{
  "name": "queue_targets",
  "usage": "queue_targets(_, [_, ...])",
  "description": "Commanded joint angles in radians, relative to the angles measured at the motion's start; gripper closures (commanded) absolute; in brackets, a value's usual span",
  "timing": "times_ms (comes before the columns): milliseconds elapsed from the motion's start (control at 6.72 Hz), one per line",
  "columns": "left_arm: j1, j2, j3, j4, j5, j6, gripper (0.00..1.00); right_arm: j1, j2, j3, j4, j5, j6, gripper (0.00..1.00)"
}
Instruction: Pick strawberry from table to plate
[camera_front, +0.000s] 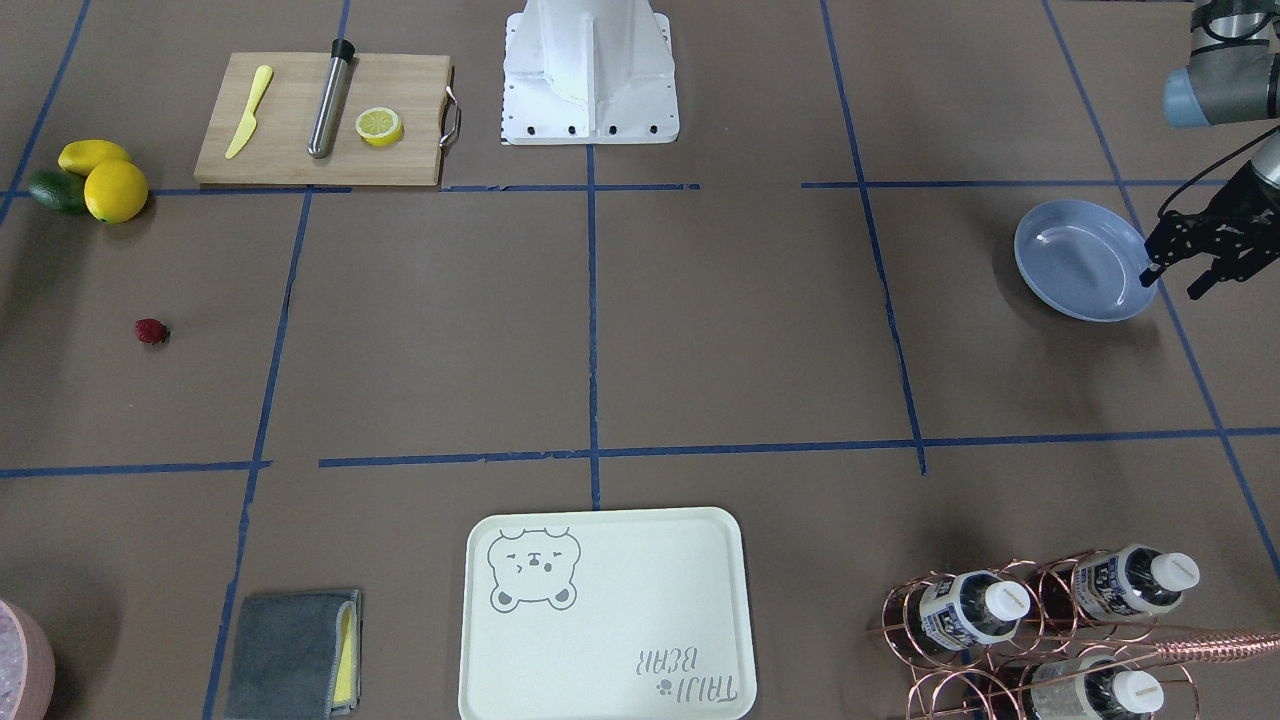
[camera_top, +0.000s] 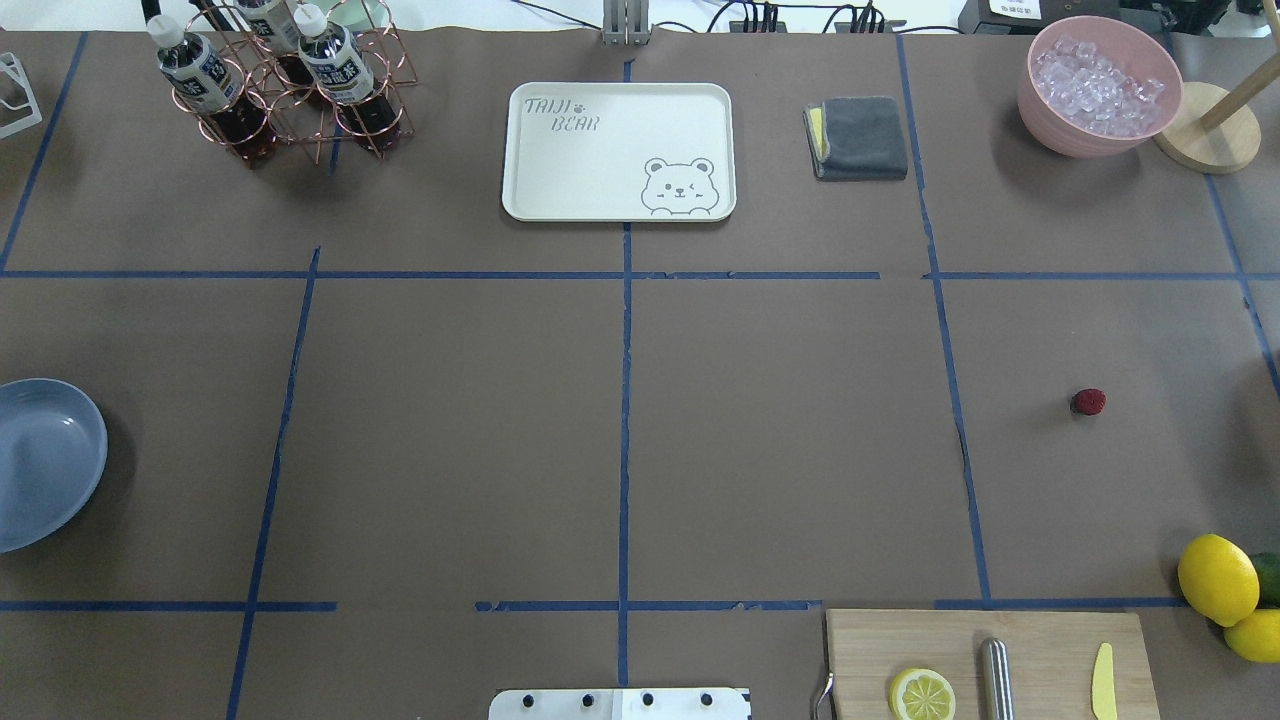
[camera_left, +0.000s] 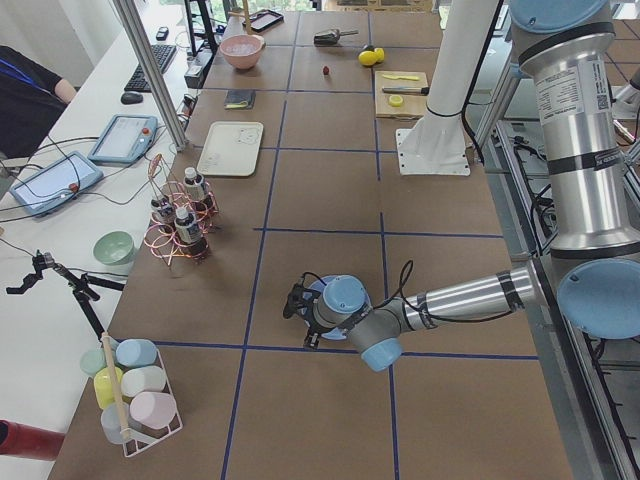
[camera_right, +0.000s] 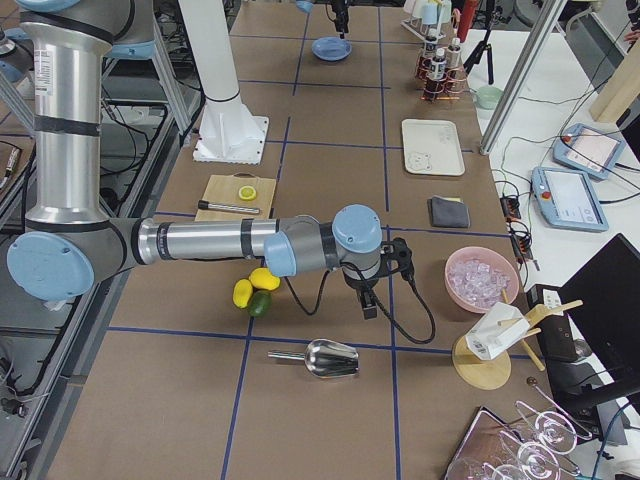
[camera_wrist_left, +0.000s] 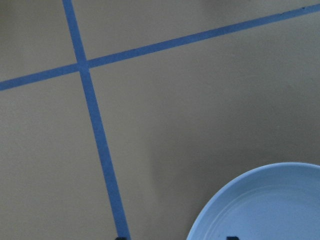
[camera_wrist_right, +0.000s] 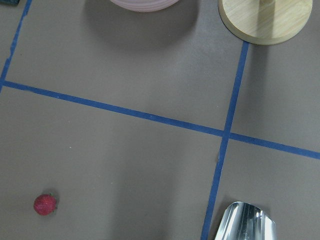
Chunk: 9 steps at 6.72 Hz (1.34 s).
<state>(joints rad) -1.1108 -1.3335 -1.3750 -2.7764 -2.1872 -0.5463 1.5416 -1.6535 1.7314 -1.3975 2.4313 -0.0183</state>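
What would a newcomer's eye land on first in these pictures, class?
The tiny red strawberry lies alone on the brown table, on the robot's right side. At the opposite end the light blue plate sits empty, the left tool at its edge. Yellow lemons sit near the cutting board.

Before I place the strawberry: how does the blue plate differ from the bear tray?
The plate is round and light blue; the tray is rectangular and cream with a bear drawing. The plate sits far on the robot's left; the tray lies centred at the far edge. Both are empty and shallow.
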Motion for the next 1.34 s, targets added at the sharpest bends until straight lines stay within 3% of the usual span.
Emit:
queue_targets(0, [0.034, -0.001, 0.025, -0.022, 0.006, -0.011, 0.30, 0.000, 0.000, -0.001, 0.000, 0.000, 0.000, 0.00])
queue_targets(149, [0.049, 0.000, 0.025, -0.022, 0.006, -0.009, 0.34, 0.000, 0.000, -0.001, 0.000, 0.000, 0.000, 0.00])
queue_targets(298, [0.055, 0.001, 0.025, -0.022, 0.004, -0.009, 0.51, 0.000, 0.000, 0.000, 0.000, 0.000, 0.000, 0.00])
queue_targets(446, [0.057, 0.001, 0.025, -0.019, 0.000, -0.011, 1.00, 0.000, 0.000, 0.001, 0.000, 0.000, 0.000, 0.00])
queue_targets(744, [0.057, -0.001, 0.014, -0.031, -0.006, -0.003, 1.00, 0.002, -0.002, 0.001, 0.000, 0.000, 0.000, 0.00])
queue_targets(893, [0.055, -0.003, -0.031, -0.017, -0.057, -0.007, 1.00, 0.002, -0.006, 0.005, 0.000, 0.000, 0.001, 0.00])
queue_targets(1041, [0.055, -0.009, -0.095, 0.030, -0.148, -0.015, 1.00, 0.002, -0.011, 0.011, 0.000, 0.002, 0.001, 0.00])
queue_targets(1190, [0.055, -0.024, -0.207, 0.166, -0.166, -0.018, 1.00, 0.003, -0.011, 0.011, 0.000, 0.002, 0.001, 0.00])
